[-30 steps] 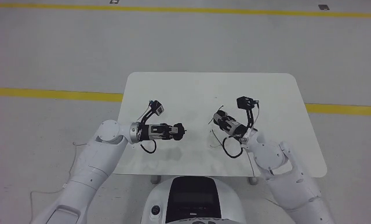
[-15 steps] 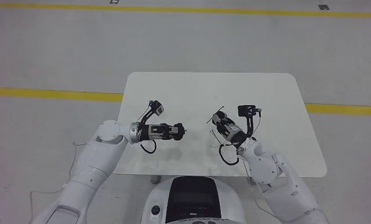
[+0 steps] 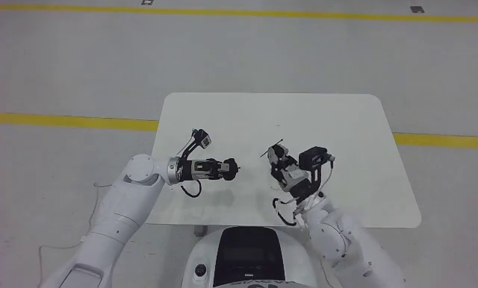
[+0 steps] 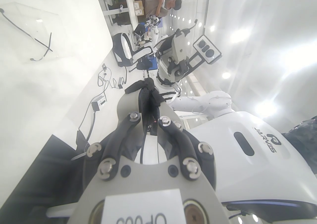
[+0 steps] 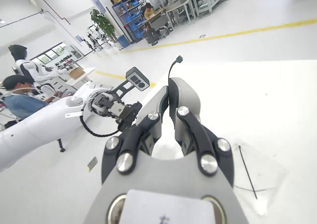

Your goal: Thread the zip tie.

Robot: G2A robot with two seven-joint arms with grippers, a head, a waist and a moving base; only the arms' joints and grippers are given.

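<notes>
Your right claw [image 3: 275, 155] has swung slightly toward the left of the top view and turned to aim at the upper left, and its arm has drawn in toward the bottom edge. Your left claw [image 3: 231, 167] has kept its place left of centre.

You have two claws over one white counter [image 3: 224, 109], well apart from each other. The right claw is clenched on one black zip tie [image 5: 178, 59], and the tie's head sticks out past the fingertips. The left claw is clenched on a thin black strand [image 4: 143, 145] that runs back between its fingers.

On a clear plastic sheet [image 5: 272, 173] you have loose zip ties. Two that cross each other show in the right wrist view, and two that cross each other [image 4: 17, 26] show in the left wrist view.

Each claw's base carries one white label [image 5: 168, 207], so two in all, with the print partly out of frame.
</notes>
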